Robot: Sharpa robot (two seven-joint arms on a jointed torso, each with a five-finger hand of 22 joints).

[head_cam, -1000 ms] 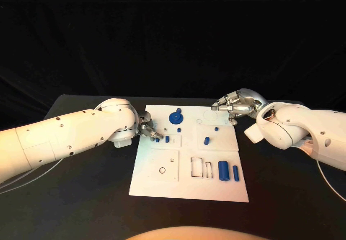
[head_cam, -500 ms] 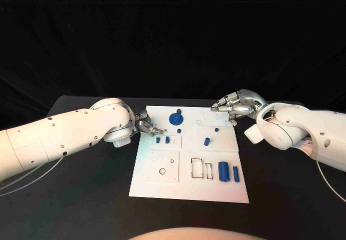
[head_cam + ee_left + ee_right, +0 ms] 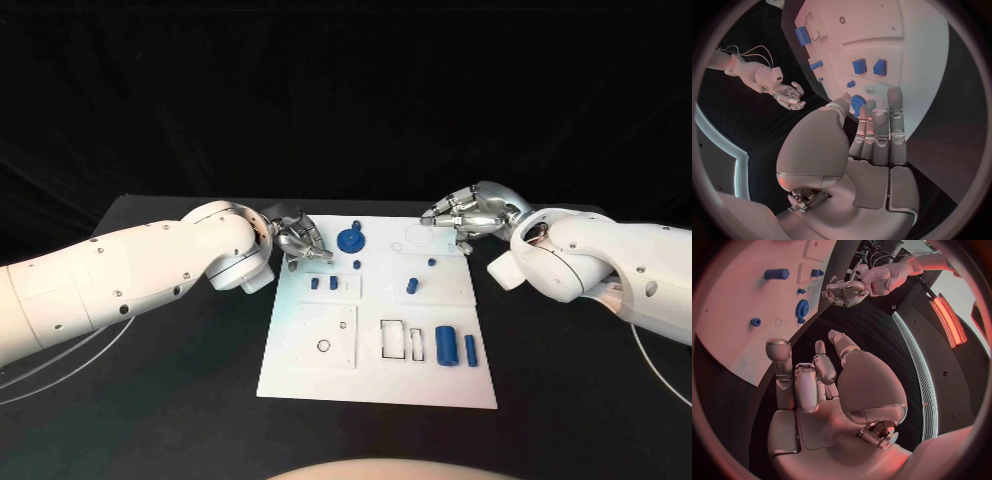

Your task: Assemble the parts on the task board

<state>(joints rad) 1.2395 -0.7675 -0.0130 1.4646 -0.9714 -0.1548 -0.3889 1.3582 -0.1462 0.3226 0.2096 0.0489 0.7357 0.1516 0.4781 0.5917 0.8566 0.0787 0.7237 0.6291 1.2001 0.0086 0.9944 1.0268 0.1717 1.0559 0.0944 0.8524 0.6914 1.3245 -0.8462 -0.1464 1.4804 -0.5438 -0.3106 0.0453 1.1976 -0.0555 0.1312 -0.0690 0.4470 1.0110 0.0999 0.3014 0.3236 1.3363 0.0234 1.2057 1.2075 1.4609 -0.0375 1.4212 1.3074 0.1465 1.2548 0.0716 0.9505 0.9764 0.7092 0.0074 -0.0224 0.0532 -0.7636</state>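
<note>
Task board: the white task board (image 3: 378, 375) lies flat in the middle of the black tabletop (image 3: 173, 400), between my two arms.
Left hand: my left hand (image 3: 300, 241) hangs over the board's far left edge, close to the blue gear (image 3: 352, 238). In the left wrist view its fingers (image 3: 896, 117) are stretched out side by side, the thumb set a little apart, with nothing between them.
Right hand: my right hand (image 3: 464, 213) hovers at the board's far right corner. In the right wrist view its fingers (image 3: 778, 352) stand up loosely apart and bent a little, and they hold nothing.
Gear: the blue gear stands on the far part of the board, just beside my left fingertips; I cannot tell whether they touch it.
Small blocks: two small blue blocks (image 3: 325, 283) sit side by side in the left middle panel, nearer to me than my left hand.
Middle pieces: a small blue peg (image 3: 431, 263) and a short blue piece (image 3: 413, 284) lie on the right middle panel, apart from both hands.
Near parts: a thick blue cylinder (image 3: 449, 344) and a thinner blue bar (image 3: 472, 349) lie side by side on the near right part of the board, just beside two black-outlined rectangular slots (image 3: 394, 337).
Round hole: a small round hole (image 3: 325, 346) shows in the near left panel.
</note>
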